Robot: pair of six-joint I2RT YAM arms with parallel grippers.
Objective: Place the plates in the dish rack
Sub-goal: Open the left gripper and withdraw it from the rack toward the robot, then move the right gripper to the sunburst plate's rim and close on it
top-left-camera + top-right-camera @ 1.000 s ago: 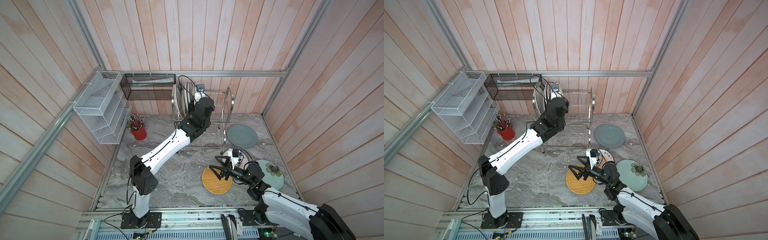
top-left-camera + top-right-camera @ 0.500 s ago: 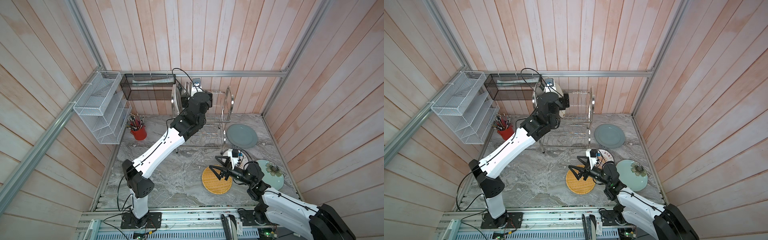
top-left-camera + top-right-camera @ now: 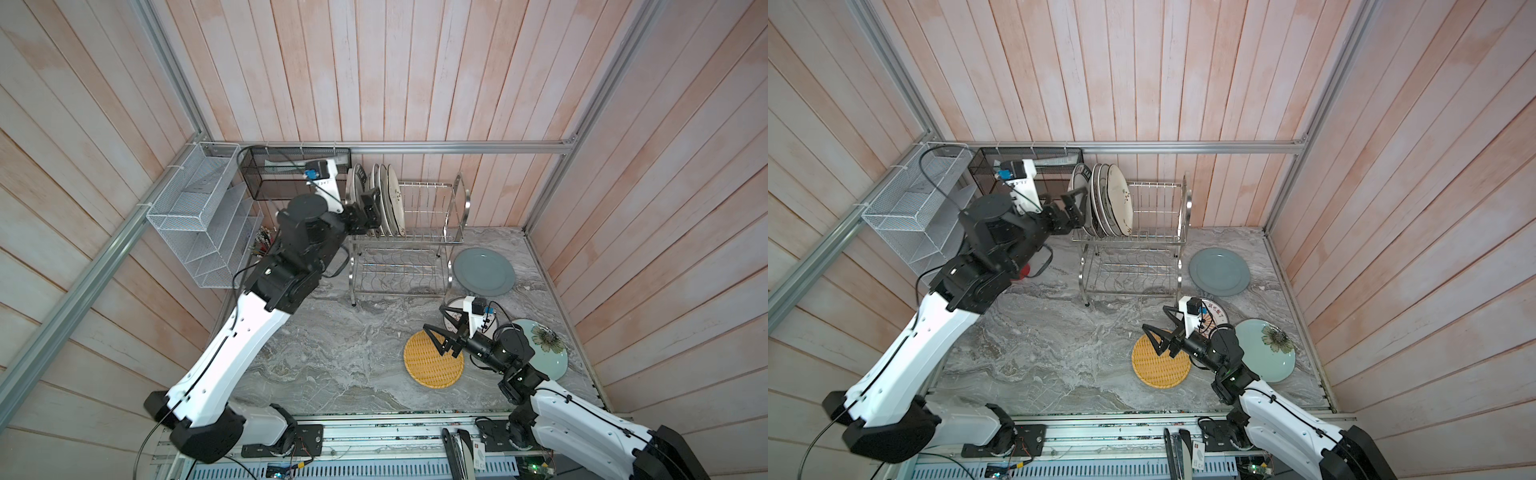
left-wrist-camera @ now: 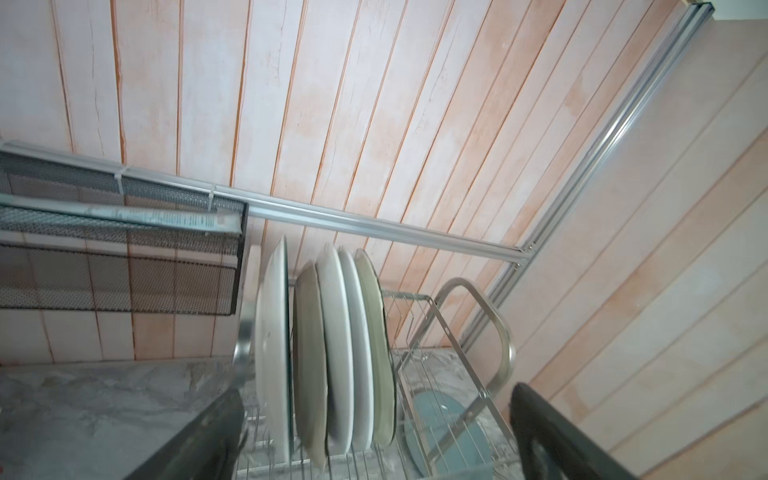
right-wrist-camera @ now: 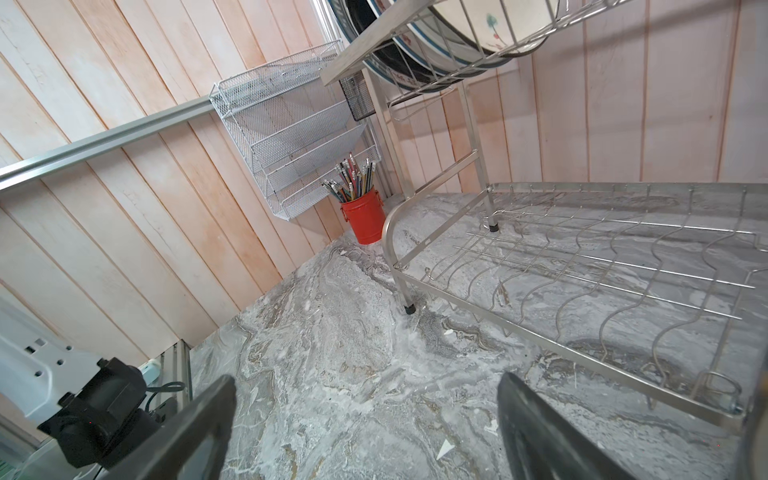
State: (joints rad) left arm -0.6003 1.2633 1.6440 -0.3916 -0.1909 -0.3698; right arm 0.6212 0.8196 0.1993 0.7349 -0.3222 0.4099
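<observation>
The dish rack (image 3: 457,199) (image 3: 1185,208) (image 4: 494,332) (image 5: 582,257) stands at the back wall. Several plates (image 3: 392,199) (image 3: 1121,203) (image 4: 332,353) stand on edge at the left end of its upper tier. My left gripper (image 3: 371,208) (image 3: 1079,208) (image 4: 378,390) is open just left of them, holding nothing. A yellow woven plate (image 3: 428,370) (image 3: 1156,370), a grey-blue plate (image 3: 484,272) (image 3: 1219,272), a pale teal flowered plate (image 3: 544,353) (image 3: 1271,353) and a lettered-rim plate (image 3: 1217,311) lie on the table. My right gripper (image 3: 434,318) (image 3: 1154,318) (image 5: 365,378) hovers open over the woven plate's far edge.
A white mesh organiser (image 3: 203,220) and a black mesh basket (image 3: 270,174) hang on the walls at the back left. A red cup of pencils (image 5: 365,220) (image 3: 1023,270) stands in the left corner beside the rack. The rack's lower tier holds nothing.
My left gripper has opened and drawn back to the left, away from the plates in the rack. The right arm has moved only slightly.
</observation>
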